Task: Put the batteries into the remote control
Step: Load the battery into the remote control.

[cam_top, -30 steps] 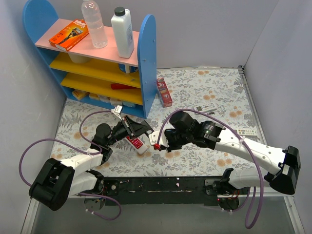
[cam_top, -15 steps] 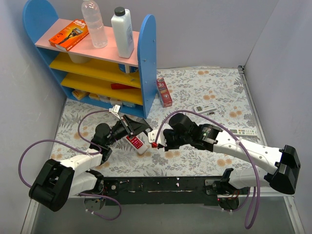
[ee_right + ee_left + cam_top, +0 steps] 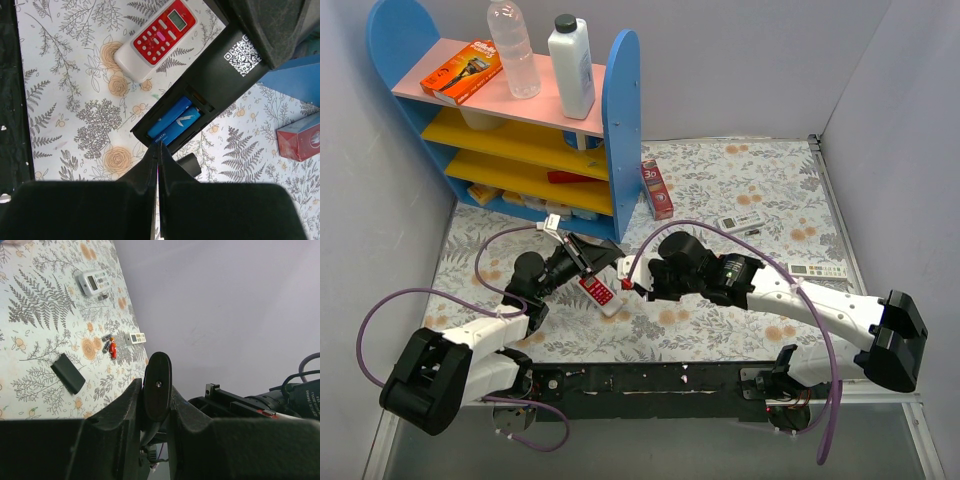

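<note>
My left gripper [image 3: 582,258] is shut on the slim black remote control [image 3: 604,250] and holds it above the table; its wrist view shows the remote end-on [image 3: 158,370] between the fingers [image 3: 131,405]. In the right wrist view the remote's back [image 3: 220,65] faces up with its compartment open, and two blue batteries [image 3: 172,122] lie side by side in it. My right gripper [image 3: 158,146] is shut, its tips at the near end of the batteries; it also shows in the top view [image 3: 628,283]. Loose batteries [image 3: 109,346] lie far off on the table.
A red-and-white remote [image 3: 601,293] lies under the grippers. A flat black cover [image 3: 68,372], a white remote [image 3: 740,222] and another [image 3: 817,270] lie to the right. A blue shelf [image 3: 622,120] and a red box [image 3: 657,188] stand behind.
My right gripper has moved left and a little further back, up to the remote's open compartment. My left gripper has shifted slightly with the remote.
</note>
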Available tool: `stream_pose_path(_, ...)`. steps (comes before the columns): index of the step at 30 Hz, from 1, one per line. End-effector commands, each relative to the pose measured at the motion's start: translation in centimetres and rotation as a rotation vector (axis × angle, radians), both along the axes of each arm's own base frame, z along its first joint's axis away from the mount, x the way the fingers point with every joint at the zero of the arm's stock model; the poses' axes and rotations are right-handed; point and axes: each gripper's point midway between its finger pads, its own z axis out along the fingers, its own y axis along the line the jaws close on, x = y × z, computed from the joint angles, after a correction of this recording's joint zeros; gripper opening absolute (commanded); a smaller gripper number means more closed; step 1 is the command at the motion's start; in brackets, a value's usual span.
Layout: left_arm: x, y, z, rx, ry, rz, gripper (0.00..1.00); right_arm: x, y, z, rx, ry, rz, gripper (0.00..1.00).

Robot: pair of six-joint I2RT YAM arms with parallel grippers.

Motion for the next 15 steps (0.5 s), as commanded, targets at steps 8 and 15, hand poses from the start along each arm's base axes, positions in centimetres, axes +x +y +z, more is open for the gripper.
stream_pose_path(8, -4.4, -2.1, 5.9, -0.17, 0.031, -0.27, 0.0, 3.8, 3.4, 3.3, 0.243, -0.197, -0.07, 0.01)
stream_pose_path(15, -4.4, -2.5, 5.6, -0.144, 0.053, -0.303, 0.0, 5.1, 3.2, 4.0, 0.304, -0.267, -0.125, 0.01)
